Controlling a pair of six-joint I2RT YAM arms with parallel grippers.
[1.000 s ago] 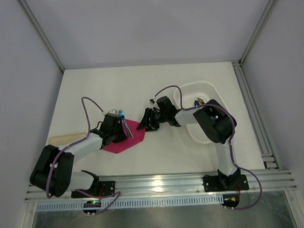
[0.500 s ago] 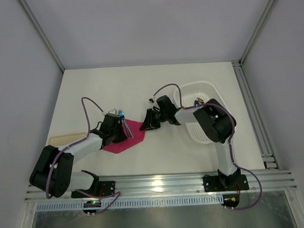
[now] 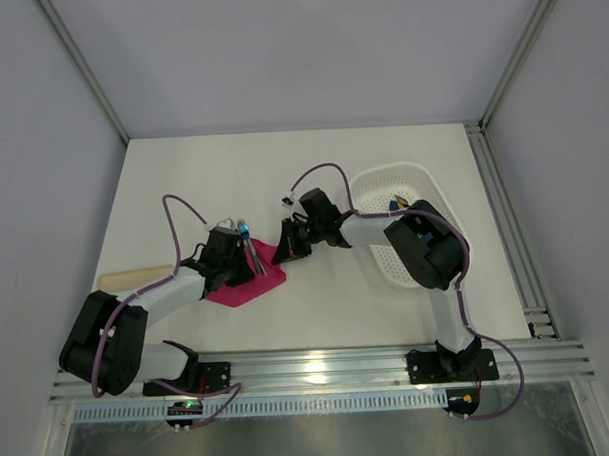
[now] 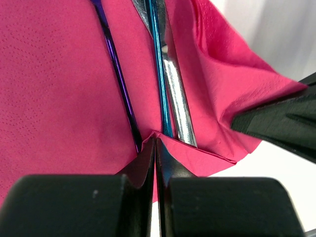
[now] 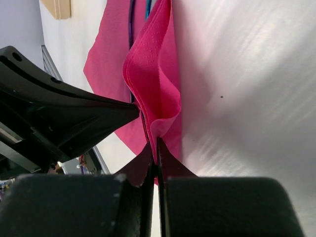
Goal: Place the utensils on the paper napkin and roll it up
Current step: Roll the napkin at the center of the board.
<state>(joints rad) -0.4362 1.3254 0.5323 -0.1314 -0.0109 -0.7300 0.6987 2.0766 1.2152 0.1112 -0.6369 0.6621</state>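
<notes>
**Ana:** Where the two arms meet in the overhead view, what lies between them?

**Ben:** The paper napkin [image 3: 249,293], flat on the table [image 3: 212,171] left of centre. The left gripper [image 3: 250,268] is over its left part. The right gripper [image 3: 285,251] is at its right edge, which is lifted and folded over towards the left. The utensils [image 3: 247,246] lie on the napkin just beside the left gripper, their tips poking past the far edge. A white basket [image 3: 383,172] stands to the right and a beige stick [image 3: 126,277] is well off to the left.

**Ana:** And from the left wrist?

**Ben:** The left gripper [image 4: 155,145] has its jaws pressed together on a small pinch of the paper napkin [image 4: 59,89] at its near edge. The utensils [image 4: 157,64] run away from that pinch as three slim handles: one purple, one teal, one mirror-bright. The raised flap stands to their right, and a finger of the right gripper [image 4: 281,123] touches its corner.

**Ana:** The right wrist?

**Ben:** The right gripper [image 5: 154,148] is also clamped tight, on the doubled fold of the paper napkin [image 5: 153,74], which stands up off the table [image 5: 237,98]. A sliver of the utensils [image 5: 132,19] shows behind the fold. The left gripper [image 5: 64,118] comes in from the left, its tip right at the fold. The beige stick [image 5: 59,6] is at the top edge.
</notes>
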